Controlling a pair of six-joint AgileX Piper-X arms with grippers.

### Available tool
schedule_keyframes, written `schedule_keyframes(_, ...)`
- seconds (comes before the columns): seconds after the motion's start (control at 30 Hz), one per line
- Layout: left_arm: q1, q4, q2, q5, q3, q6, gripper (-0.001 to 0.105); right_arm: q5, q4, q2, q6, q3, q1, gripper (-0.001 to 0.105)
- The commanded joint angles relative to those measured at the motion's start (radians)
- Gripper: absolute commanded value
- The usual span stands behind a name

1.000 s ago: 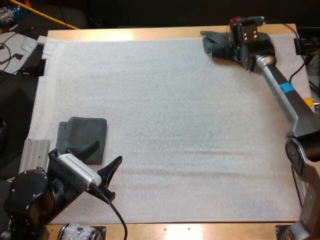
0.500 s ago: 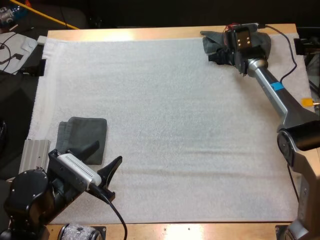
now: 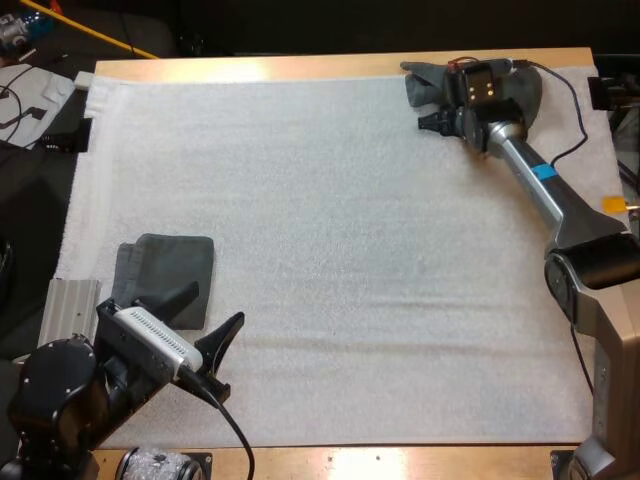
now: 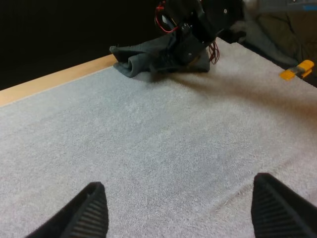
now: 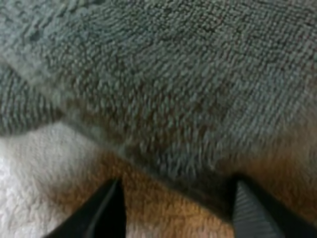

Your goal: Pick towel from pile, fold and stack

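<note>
My left end effector point(image 3: 205, 318) hovers low at about 7 o'clock on the white terry-cloth mat point(image 3: 350, 250). Its two black fingers are spread wide with nothing between them. In my left wrist view both fingertips stand well apart over bare mat.

Just beyond that end effector, toward 8 o'clock on the mat, lies the folded dark grey-green towel point(image 3: 165, 270). It is a flat, squarish piece near the mat's left edge, and one of my left fingers reaches over its near corner as the high view shows it. Beside it, off the mat's left edge, sits a light grey ribbed metal block point(image 3: 70, 310).

The middle of the mat is plain white. The wooden counter point(image 3: 300, 68) shows as a strip along the far side.

Far off at about 1 o'clock, at the mat's far edge, lies the crumpled dark grey-green towel point(image 3: 424, 84), bunched in folds. My right arm stretches out to it, and my right end effector point(image 5: 177, 183) sits low at the towel's near edge. Its fingers are parted and grip nothing. The towel's looped cloth lies just past their tips, and I cannot tell whether they touch it.
</note>
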Motion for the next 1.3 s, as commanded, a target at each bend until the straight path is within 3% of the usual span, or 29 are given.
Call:
schedule_keyframes(0.0,-0.004,-0.007,0.004,0.003,-0.006,-0.012,0.059,0.021,-0.021,0.015,-0.007,-0.027,-0.010,0.046)
schedule_keyframes(0.27,-0.003,-0.011,0.006,0.004,-0.006,-0.013,0.059,0.019,0.002,0.029,0.003,-0.044,-0.017,0.006)
schedule_keyframes(0.33,-0.003,-0.011,0.007,0.004,-0.006,-0.014,0.059,0.012,0.012,0.026,0.005,-0.044,-0.016,0.000)
schedule_keyframes(0.67,-0.003,-0.009,0.003,0.003,-0.008,-0.012,0.059,0.019,0.079,-0.021,-0.028,-0.044,-0.007,0.000)
schedule_keyframes(0.93,-0.003,-0.011,0.004,0.004,-0.009,-0.012,0.059,0.064,0.109,-0.179,-0.160,-0.041,0.024,0.000)
schedule_keyframes(1.27,-0.005,-0.018,0.009,0.015,-0.013,-0.016,0.059,0.052,0.269,-0.378,-0.184,-0.042,0.087,0.001)
